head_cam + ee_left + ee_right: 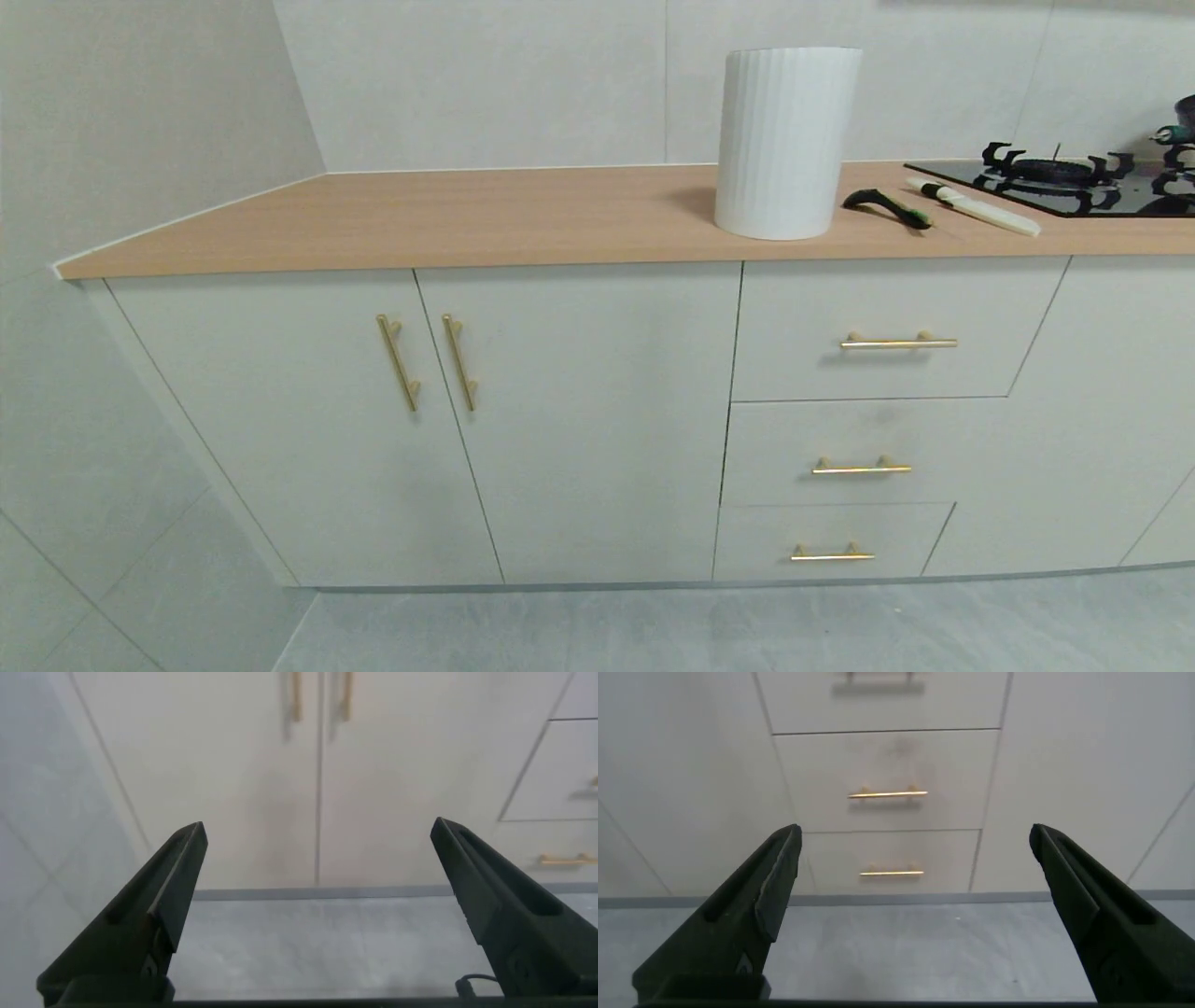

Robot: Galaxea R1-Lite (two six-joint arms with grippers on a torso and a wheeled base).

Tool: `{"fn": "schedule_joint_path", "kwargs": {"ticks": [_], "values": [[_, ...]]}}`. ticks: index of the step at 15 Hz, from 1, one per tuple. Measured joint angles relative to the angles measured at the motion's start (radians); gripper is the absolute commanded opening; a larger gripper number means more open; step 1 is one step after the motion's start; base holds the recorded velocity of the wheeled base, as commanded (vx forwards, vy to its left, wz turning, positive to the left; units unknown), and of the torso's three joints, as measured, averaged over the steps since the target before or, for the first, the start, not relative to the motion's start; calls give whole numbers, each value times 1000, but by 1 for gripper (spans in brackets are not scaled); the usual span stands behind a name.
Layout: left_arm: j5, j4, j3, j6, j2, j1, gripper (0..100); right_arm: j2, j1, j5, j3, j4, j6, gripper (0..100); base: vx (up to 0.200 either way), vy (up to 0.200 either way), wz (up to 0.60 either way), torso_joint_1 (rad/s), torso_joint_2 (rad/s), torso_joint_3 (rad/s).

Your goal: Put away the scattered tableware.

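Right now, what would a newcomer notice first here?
A tall white ribbed canister stands on the wooden counter, with a black-handled tool and a pale utensil lying between it and the stove. Below, gold handles mark the shut cabinet doors and drawers; the left pincer and the right pincer, both open, face them.

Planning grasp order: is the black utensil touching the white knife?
Apart. Head view shows a strip of bare counter between black utensil and white knife.
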Motion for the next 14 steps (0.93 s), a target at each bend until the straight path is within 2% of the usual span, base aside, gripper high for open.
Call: {"fn": "schedule_joint_path", "kwargs": {"ticks": [2,8,14], "values": [[-1,0,0,0,0,0,100,0,0,0,0,0,0,100,0,-200,0,10,0,5],[0,0,0,-1,0,-1,100,0,-1,0,0,-1,0,100,0,0,0,0,0,0],[0,0,0,-1,0,0,100,0,0,0,0,-1,0,100,200,0,0,2,2,1]]}}
